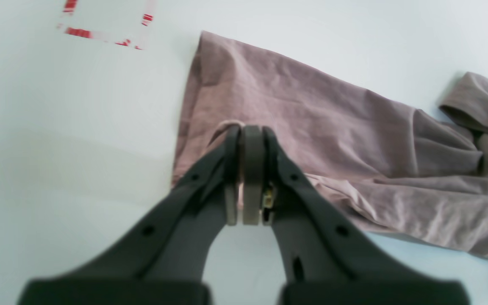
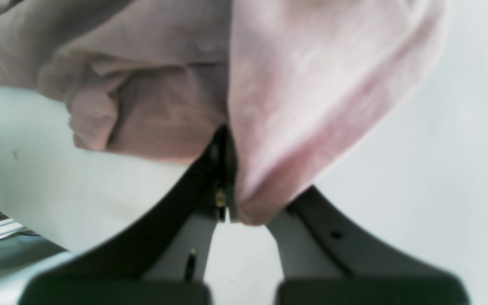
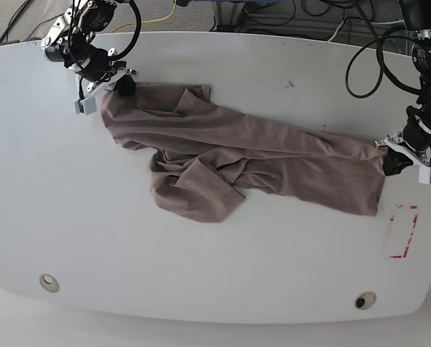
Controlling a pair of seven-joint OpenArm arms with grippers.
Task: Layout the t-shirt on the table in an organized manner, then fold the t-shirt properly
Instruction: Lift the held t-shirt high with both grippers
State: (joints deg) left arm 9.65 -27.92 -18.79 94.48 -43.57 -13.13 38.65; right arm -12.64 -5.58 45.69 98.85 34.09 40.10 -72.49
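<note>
The mauve-brown t-shirt (image 3: pixel 259 163) lies stretched in a crumpled band across the white table (image 3: pixel 223 267), with a folded flap bunched near its middle. My right gripper (image 3: pixel 121 85) is at the shirt's far-left corner; in the right wrist view it (image 2: pixel 227 137) is shut on the fabric (image 2: pixel 295 97), which drapes over one finger. My left gripper (image 3: pixel 390 160) is at the shirt's right end; in the left wrist view it (image 1: pixel 247 129) is shut, with a small loop of the shirt's edge (image 1: pixel 295 97) pinched at the tips.
A red dashed rectangle mark (image 3: pixel 402 231) lies just in front of the left gripper and shows in the left wrist view (image 1: pixel 108 29). Two round holes (image 3: pixel 49 282) (image 3: pixel 364 300) sit near the front edge. Cables run behind the table's far edge.
</note>
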